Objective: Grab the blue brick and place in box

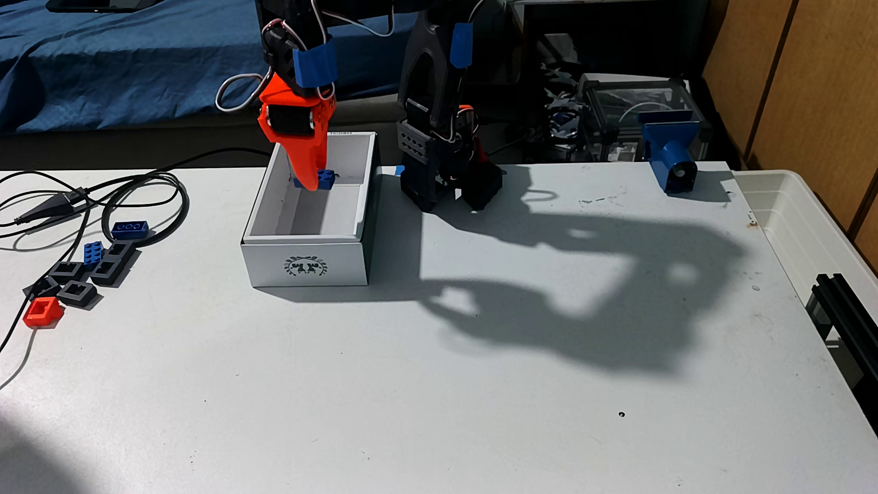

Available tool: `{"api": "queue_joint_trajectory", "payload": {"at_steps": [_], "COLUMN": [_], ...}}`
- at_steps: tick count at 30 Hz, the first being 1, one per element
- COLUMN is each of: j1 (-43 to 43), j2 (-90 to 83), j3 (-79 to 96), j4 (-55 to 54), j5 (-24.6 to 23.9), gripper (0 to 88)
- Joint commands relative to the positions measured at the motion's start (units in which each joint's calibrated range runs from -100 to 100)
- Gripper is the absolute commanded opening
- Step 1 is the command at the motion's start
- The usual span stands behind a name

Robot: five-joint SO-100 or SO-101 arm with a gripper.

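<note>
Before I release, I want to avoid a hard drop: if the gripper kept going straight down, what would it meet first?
Probably the floor of the box; the gripper holds the blue brick inside its walls, though depth is unclear.

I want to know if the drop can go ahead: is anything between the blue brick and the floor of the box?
Nothing visible is. The gripper holds the blue brick inside the walls of the box, toward its far end. The box floor that shows in the fixed view looks bare; the spot right under the brick is hidden by the gripper.
</note>
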Motion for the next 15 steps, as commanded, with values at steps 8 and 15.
{"api": "queue_joint_trajectory", "payload": {"at_steps": [8,15], "j1": [6.7,8.8], "j2": [-5.2,-5.2], "j3": [4.2,9.1], "j4": [-0.7,-7.2], "j5": [6.6,7.8], "gripper": [1.2,1.2]}}
